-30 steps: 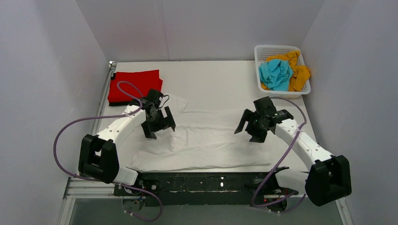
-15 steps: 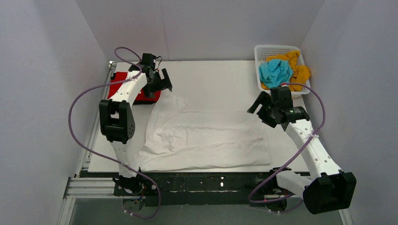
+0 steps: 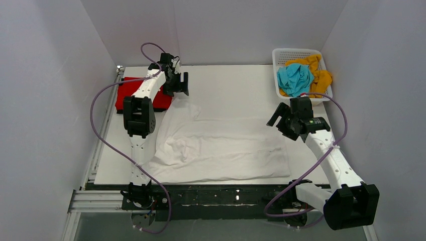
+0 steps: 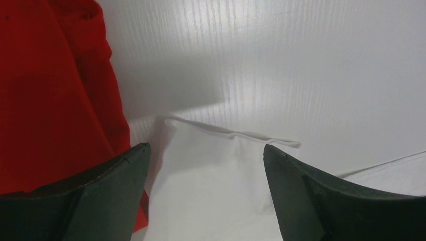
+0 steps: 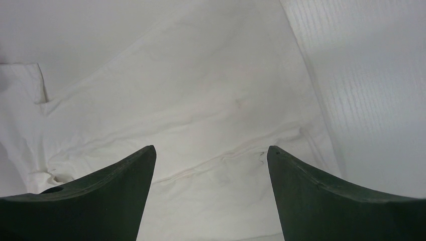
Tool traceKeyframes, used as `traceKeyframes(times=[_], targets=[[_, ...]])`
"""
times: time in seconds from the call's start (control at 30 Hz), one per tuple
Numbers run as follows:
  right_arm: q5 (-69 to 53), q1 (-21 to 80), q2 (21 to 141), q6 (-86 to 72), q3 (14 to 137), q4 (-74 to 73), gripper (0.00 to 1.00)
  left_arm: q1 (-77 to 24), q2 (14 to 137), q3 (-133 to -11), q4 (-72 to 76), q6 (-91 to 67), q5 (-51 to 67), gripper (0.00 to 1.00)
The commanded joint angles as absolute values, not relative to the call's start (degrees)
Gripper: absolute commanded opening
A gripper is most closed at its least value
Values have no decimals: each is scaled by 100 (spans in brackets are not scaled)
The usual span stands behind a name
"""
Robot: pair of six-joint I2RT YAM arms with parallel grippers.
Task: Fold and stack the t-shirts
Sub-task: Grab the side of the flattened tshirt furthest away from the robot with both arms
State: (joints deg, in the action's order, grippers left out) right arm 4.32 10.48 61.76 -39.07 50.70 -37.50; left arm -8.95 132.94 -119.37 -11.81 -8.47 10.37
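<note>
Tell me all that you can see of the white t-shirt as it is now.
The white t-shirt is soft, thin-looking fabric, lying spread but wrinkled on the middle of the table, its length running left to right. Its left part is bunched, and one short sleeve reaches toward the far left, close beside the red t-shirt; whether they touch is unclear. It rests on the table; the left gripper and the right gripper hover open near its ends, holding nothing.

You have a plain white t-shirt [image 3: 221, 148] on a white table [image 3: 236, 80] with fine pale grain lines. Red t-shirt [image 3: 128, 95]: solid, no print. White lattice basket [image 3: 281, 56]: teal-blue t-shirt [image 3: 294, 78], mustard-orange t-shirt [image 3: 321, 80]. Your left fingers [image 4: 100, 196] and right fingers [image 5: 321, 196] read matte black. Cables [image 3: 100, 100] purple.
</note>
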Motion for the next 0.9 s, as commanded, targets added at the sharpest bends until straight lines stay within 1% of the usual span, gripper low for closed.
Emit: traceKeyframes(times=[0.0, 0.13, 0.37, 0.43, 0.6, 0.67, 0.7, 0.77, 0.87], targets=[[446, 1011, 6141, -3804, 4978, -3665, 89, -905, 13664, -12405, -1696, -448, 1284, 78], [384, 1003, 6162, -3814, 4966, -3703, 87, -905, 13972, -12808, -1971, -422, 847, 73], [354, 985, 6233, -3765, 5039, -3720, 86, -903, 13991, -12550, -2018, -343, 502, 67], [316, 985, 6282, -3753, 5055, -3693, 85, -905, 14006, -12530, -2020, -311, 550, 63], [280, 984, 6398, -3741, 5106, -3742, 84, -905, 14021, -12480, -2083, -239, 1415, 39], [290, 985, 6413, -3736, 5103, -3758, 84, -904, 14021, -12463, -2090, -229, 1462, 28], [290, 974, 6412, -3719, 5104, -3756, 84, -905, 14032, -12467, -2111, -229, 1409, 20], [314, 976, 6425, -3662, 5115, -3737, 84, -905, 14031, -12465, -2141, -193, 1272, 0], [426, 967, 6572, -3607, 5268, -3841, 83, -901, 13901, -12300, -2069, -126, 1129, 0]])
